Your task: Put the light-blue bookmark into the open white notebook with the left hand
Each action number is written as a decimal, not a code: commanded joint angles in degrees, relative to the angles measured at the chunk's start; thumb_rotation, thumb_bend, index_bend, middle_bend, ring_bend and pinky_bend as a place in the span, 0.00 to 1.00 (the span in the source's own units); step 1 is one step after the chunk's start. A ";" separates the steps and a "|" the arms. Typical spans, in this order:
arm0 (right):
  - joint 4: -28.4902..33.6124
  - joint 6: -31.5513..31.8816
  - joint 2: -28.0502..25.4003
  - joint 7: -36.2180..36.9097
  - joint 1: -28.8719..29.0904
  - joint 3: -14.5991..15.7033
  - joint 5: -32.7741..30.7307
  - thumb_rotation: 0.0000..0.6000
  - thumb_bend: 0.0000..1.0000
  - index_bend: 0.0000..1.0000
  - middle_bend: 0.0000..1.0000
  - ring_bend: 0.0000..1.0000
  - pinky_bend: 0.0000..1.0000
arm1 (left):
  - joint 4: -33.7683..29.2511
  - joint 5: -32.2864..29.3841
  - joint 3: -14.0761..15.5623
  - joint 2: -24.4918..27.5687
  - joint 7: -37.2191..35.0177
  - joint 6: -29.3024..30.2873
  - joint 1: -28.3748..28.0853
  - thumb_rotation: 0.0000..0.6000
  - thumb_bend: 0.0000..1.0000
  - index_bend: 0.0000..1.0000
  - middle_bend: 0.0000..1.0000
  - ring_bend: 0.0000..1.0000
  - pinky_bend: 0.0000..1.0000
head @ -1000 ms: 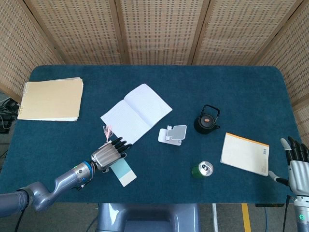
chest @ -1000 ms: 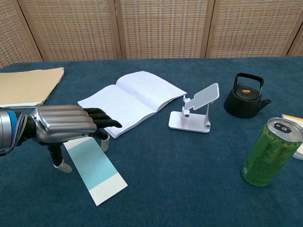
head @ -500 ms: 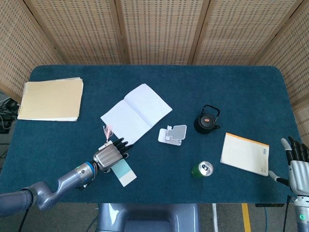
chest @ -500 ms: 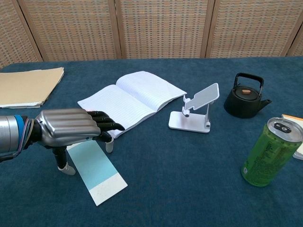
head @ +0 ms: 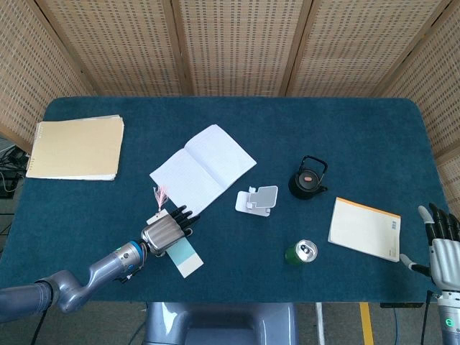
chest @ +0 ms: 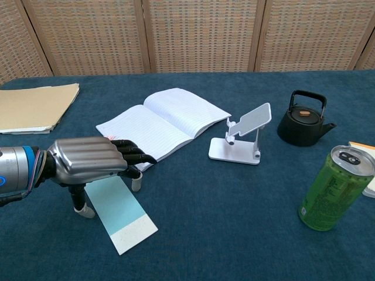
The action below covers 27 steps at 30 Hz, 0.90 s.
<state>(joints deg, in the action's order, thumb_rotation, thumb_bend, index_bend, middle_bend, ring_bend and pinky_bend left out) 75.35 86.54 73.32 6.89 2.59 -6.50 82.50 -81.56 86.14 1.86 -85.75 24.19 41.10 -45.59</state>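
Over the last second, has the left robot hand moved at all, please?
Yes. The left robot hand has shifted slightly right, toward the phone stand, above the bookmark.

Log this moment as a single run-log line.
left hand over bookmark, not lifted | bookmark flat on table beside open notebook | right hand idle at table edge, open

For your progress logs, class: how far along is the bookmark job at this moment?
Done: nothing yet; the notebook lies open without it. In hand: the left hand is over the bookmark, which lies flat on the table; no grip shows. Left: grasp, lift, place on the pages.
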 commanded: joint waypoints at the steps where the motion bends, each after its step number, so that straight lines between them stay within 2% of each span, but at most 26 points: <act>1: 0.00 0.00 0.00 -0.04 0.02 0.01 0.03 1.00 0.09 0.05 0.00 0.00 0.00 | -0.01 -0.15 0.12 0.06 -0.01 -0.09 -0.09 1.00 0.08 0.43 0.00 0.00 0.00; 6: 0.02 -0.03 0.03 -0.11 0.02 0.01 0.02 1.00 0.09 0.05 0.00 0.00 0.00 | -0.10 -0.47 0.40 0.14 0.03 -0.10 -0.21 1.00 0.09 0.47 0.00 0.00 0.00; 19: 0.28 0.28 -0.09 -0.11 -0.05 0.01 0.25 1.00 0.09 0.05 0.00 0.00 0.00 | -0.72 -0.24 1.14 0.41 -0.25 1.02 -0.27 1.00 0.23 0.55 0.00 0.00 0.00; 27: 0.52 0.47 -0.22 -0.09 -0.12 0.04 0.40 1.00 0.09 0.05 0.00 0.00 0.00 | -1.16 0.24 1.45 0.73 -0.40 2.30 -0.09 1.00 0.23 0.56 0.00 0.00 0.00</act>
<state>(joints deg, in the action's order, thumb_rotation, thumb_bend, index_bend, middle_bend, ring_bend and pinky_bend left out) 75.86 87.02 73.10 6.80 2.47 -6.46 82.90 -82.72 86.38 3.30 -85.03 23.80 43.40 -45.68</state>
